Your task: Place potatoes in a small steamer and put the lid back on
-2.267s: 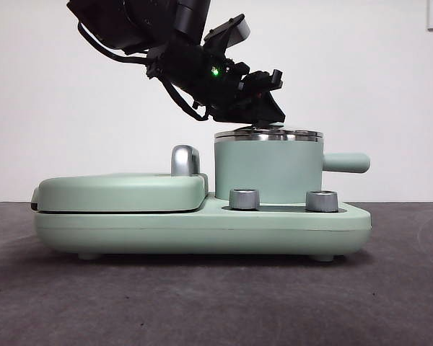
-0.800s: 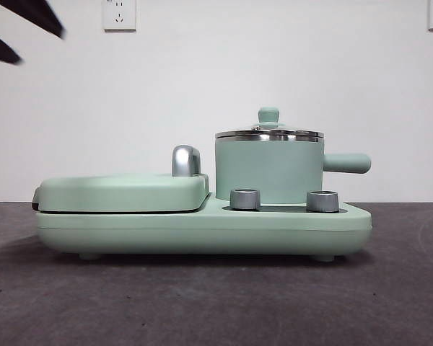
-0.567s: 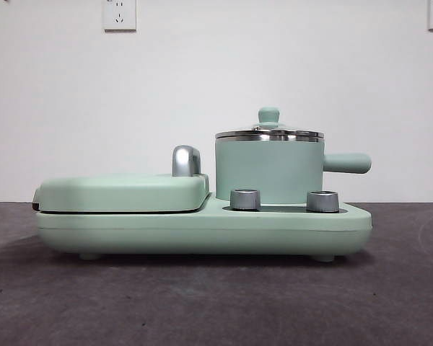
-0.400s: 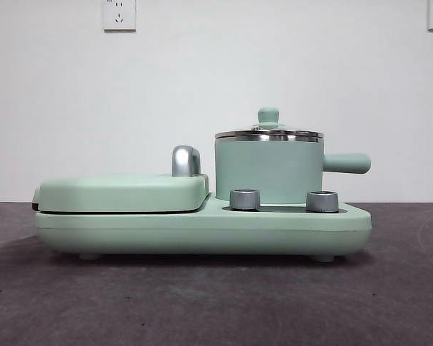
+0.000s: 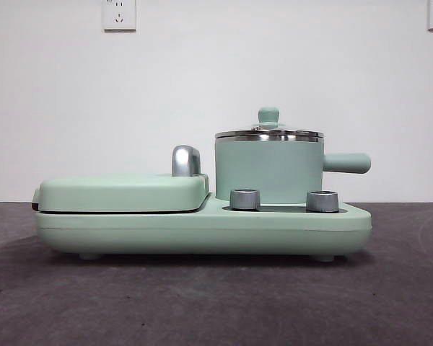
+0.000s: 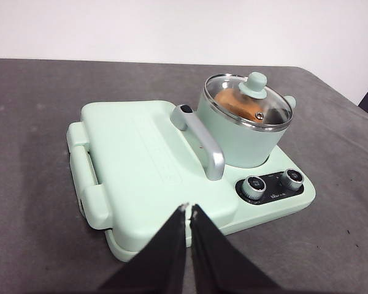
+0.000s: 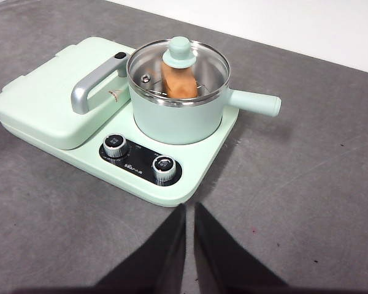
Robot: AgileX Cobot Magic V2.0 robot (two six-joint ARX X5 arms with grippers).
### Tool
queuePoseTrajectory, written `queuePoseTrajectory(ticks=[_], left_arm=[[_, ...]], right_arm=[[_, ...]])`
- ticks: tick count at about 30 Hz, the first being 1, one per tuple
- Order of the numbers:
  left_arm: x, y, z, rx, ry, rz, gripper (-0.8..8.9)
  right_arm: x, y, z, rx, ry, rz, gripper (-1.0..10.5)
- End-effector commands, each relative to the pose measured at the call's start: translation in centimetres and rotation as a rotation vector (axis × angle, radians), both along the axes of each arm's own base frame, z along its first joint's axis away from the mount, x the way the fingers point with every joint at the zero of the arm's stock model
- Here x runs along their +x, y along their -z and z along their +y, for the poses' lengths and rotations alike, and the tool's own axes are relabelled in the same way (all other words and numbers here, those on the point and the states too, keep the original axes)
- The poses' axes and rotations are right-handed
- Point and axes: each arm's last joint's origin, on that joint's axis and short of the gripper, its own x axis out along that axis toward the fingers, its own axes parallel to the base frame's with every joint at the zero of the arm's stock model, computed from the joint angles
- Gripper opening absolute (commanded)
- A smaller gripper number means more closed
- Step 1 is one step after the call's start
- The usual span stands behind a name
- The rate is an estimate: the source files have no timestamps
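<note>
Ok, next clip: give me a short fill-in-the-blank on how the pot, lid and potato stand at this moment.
1. The lid sits on the small steamer, so the pot is ____.
2. Through the glass, the potato lies ____ the steamer.
3. The left gripper and right gripper hold ____.
4. The control panel in front of the pot carries ____ dials.

Missing words: closed; inside; nothing; two

Mint-green small steamer point(image 7: 175, 119), steel-rimmed lid point(image 7: 178, 64) with mint knob; potatoes point(image 7: 179, 84) seemingly orange-brown.
</note>
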Motion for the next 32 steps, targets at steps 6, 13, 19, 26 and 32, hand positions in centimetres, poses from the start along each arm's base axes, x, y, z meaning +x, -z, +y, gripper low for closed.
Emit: queuePoseTrajectory(ticks=[6, 13, 19, 26, 32], left_arm=[[0.0, -0.4, 0.0, -0.009, 0.002, -0.015, 0.06], [0.0, -0.2, 0.1, 0.088, 0.011, -0.076, 0.06], [1.7, 5.3, 0.7, 0.15, -0.122, -0.14, 0.06], [2.2, 13.1, 2.4, 0.113, -0.396, -0.209, 0.06], [2.3, 16.2, 3.0, 0.128, -0.527, -0.151, 0.07]], right_arm=[[-0.1, -0.4, 0.0, 0.018, -0.003, -0.016, 0.1], [-0.1, -0.4, 0.0, 0.018, -0.003, -0.016, 0.1], [-0.1, -0.4, 0.0, 0.018, -0.003, -0.016, 0.1], [-0.1, -0.4, 0.0, 0.018, -0.003, -0.016, 0.1], [-0.1, -0.4, 0.0, 0.017, -0.003, -0.015, 0.1]])
